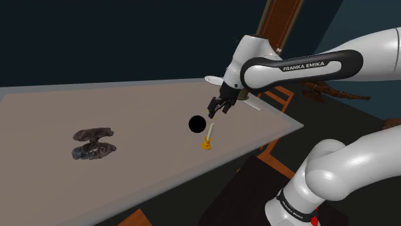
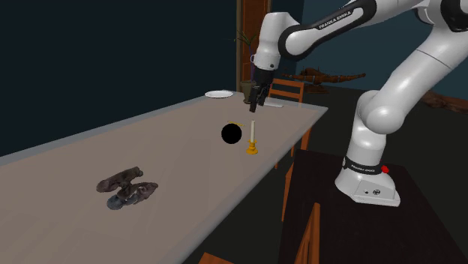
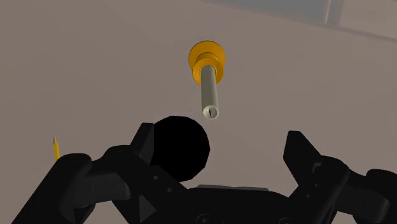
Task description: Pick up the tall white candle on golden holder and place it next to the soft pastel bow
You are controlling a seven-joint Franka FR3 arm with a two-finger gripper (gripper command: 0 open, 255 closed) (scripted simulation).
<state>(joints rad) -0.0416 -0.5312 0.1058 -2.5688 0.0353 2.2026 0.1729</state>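
A tall pale candle on a golden holder (image 1: 207, 137) (image 2: 253, 139) (image 3: 210, 94) stands upright near the table's edge. My gripper (image 1: 218, 110) (image 2: 256, 100) (image 3: 224, 151) hovers above and slightly behind it, open, with nothing between the fingers. The candle stands apart from both fingertips. The bow (image 1: 94, 143) (image 2: 126, 187), drawn dark brown and grey, lies flat far along the table toward the shoulder view's left.
A black ball (image 1: 197, 124) (image 2: 231, 134) (image 3: 182, 147) sits close beside the candle. A small yellow pencil (image 3: 55, 147) lies near it. A white plate (image 2: 219, 94) rests at the table's (image 1: 148, 109) far end. Wooden chairs (image 2: 286, 91) line the table edge.
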